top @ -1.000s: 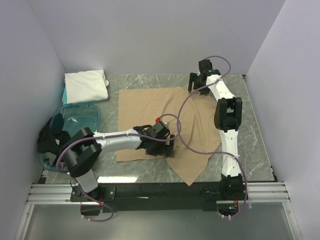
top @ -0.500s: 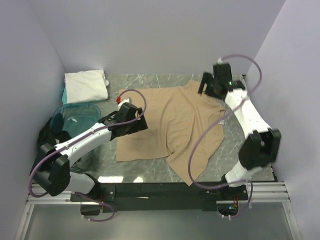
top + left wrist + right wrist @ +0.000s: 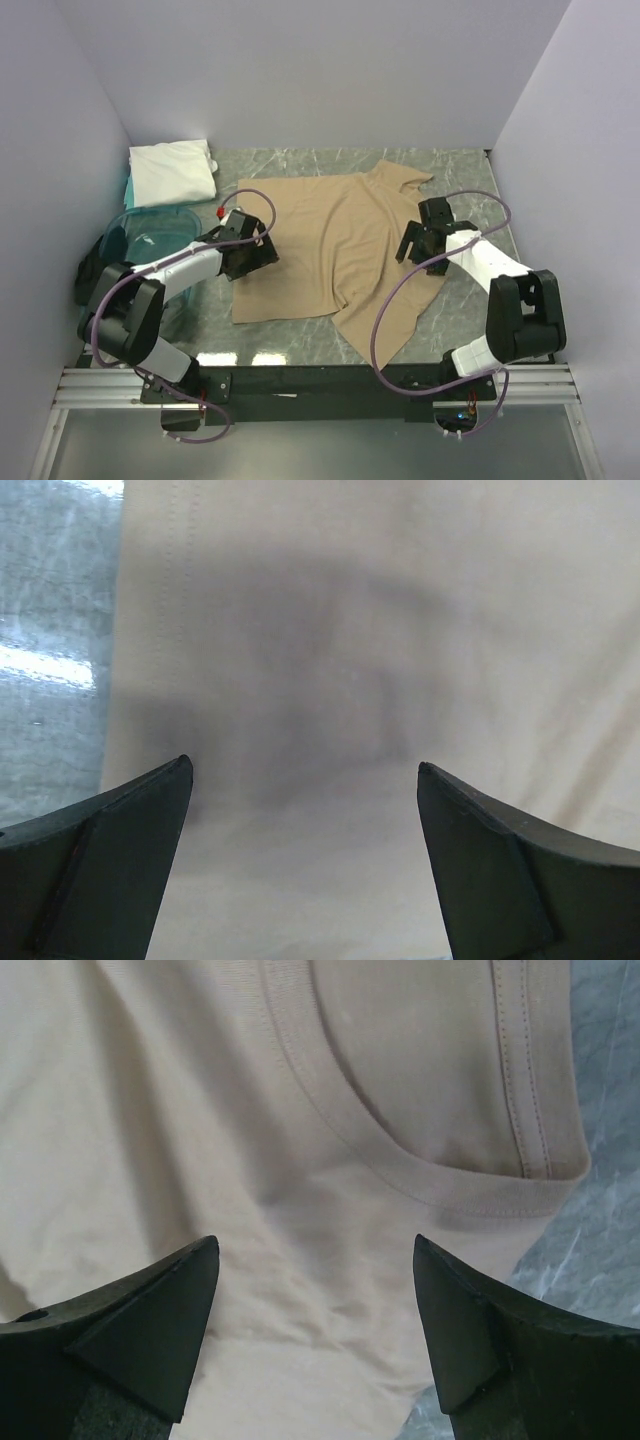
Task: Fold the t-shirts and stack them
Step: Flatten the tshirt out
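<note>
A tan t-shirt (image 3: pixel 340 250) lies spread and partly folded on the marble table (image 3: pixel 470 330). It fills the left wrist view (image 3: pixel 400 630) and the right wrist view (image 3: pixel 200 1110), where its neck band (image 3: pixel 400 1175) shows. A folded white t-shirt (image 3: pixel 172 170) lies at the back left corner. My left gripper (image 3: pixel 258 257) is open and empty over the shirt's left edge; it also shows in its own view (image 3: pixel 305 780). My right gripper (image 3: pixel 412 247) is open and empty over the shirt's right side near the collar; it also shows in its own view (image 3: pixel 315 1255).
A clear teal plastic bin (image 3: pixel 150 235) stands at the left, by the left arm. Purple cables loop from both arms over the shirt. White walls close the table on three sides.
The left gripper has drawn back left from the shirt's middle to its left edge. The right gripper came from the back corner forward to the collar. The shirt's right half now lies unfolded.
</note>
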`<state>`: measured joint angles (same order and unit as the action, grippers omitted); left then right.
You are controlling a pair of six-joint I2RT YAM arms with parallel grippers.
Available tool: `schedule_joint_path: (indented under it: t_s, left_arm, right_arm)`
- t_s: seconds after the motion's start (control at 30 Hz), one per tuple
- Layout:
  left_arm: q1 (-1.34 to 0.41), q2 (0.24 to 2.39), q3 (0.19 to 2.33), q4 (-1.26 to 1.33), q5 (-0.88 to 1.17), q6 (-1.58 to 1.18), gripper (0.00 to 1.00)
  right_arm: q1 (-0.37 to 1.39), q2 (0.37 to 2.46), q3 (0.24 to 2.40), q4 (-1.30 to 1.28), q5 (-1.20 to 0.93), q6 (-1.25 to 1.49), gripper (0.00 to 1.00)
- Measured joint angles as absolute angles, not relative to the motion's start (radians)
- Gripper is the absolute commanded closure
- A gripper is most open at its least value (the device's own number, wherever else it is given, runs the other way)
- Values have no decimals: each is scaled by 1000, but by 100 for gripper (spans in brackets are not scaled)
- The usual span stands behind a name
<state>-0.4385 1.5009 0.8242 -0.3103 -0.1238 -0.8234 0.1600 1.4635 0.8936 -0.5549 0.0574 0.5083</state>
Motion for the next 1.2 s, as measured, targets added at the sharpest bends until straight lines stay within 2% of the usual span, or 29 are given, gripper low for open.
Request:
schedule_joint_path:
  t_s: [0.4, 0.87, 1.2]
  left_arm:
    - [-403, 1530, 795, -248, -124, -828, 1]
    - [-369, 1498, 775, -265, -134, -830, 1]
    - [-368, 1383, 740, -352, -110, -787, 1]
  right_arm:
    - [12, 1548, 836, -509, 85, 508, 15]
    - [-147, 1640, 931, -495, 140, 499, 14]
    - [-161, 1523, 963, -556, 165, 464, 14]
